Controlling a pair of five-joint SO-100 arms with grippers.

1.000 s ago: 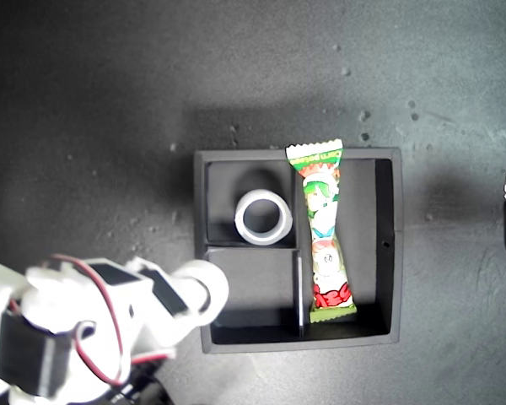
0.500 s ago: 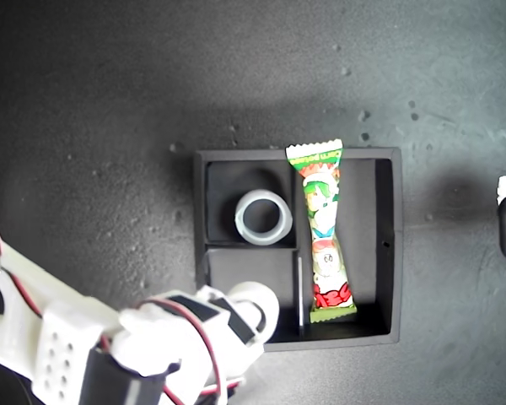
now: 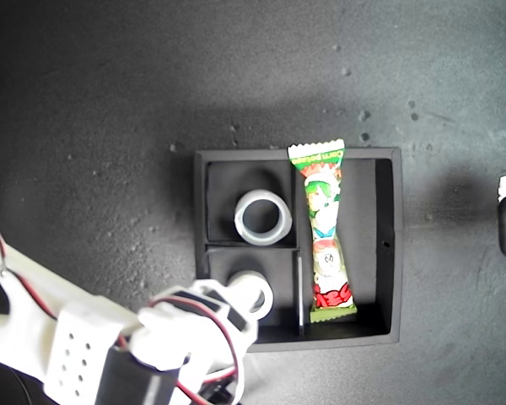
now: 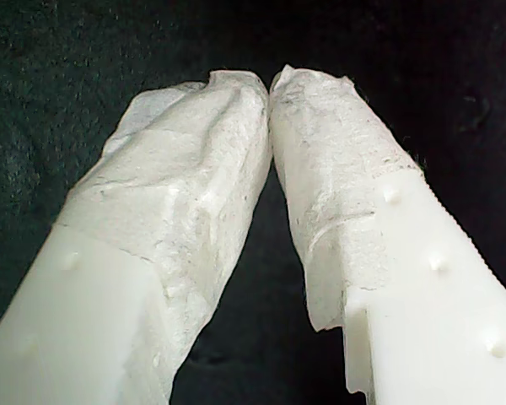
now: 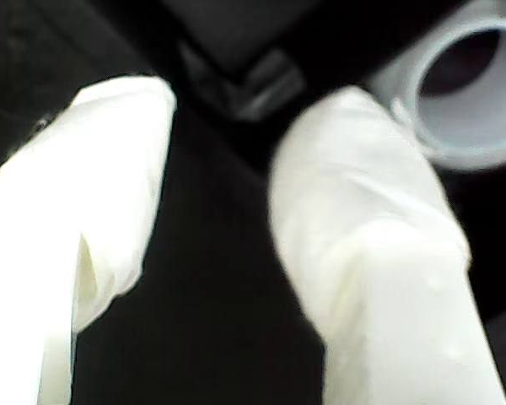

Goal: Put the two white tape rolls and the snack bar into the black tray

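black tray (image 3: 395, 253) holds first tape roll (image 3: 262, 217), second tape roll (image 3: 250, 293), snack bar (image 3: 325, 232) | my second gripper (image 5: 223, 126): fingers apart, empty, beside second tape roll | my first gripper (image 4: 270, 84): fingers pinched together, empty | risk: a rising finger may snag that roll out

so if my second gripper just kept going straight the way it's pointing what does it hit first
My second gripper would probably meet the black tray's bare floor between its open fingers, then the divider wall; depth is unclear. A white tape roll sits beside one finger, off that line.
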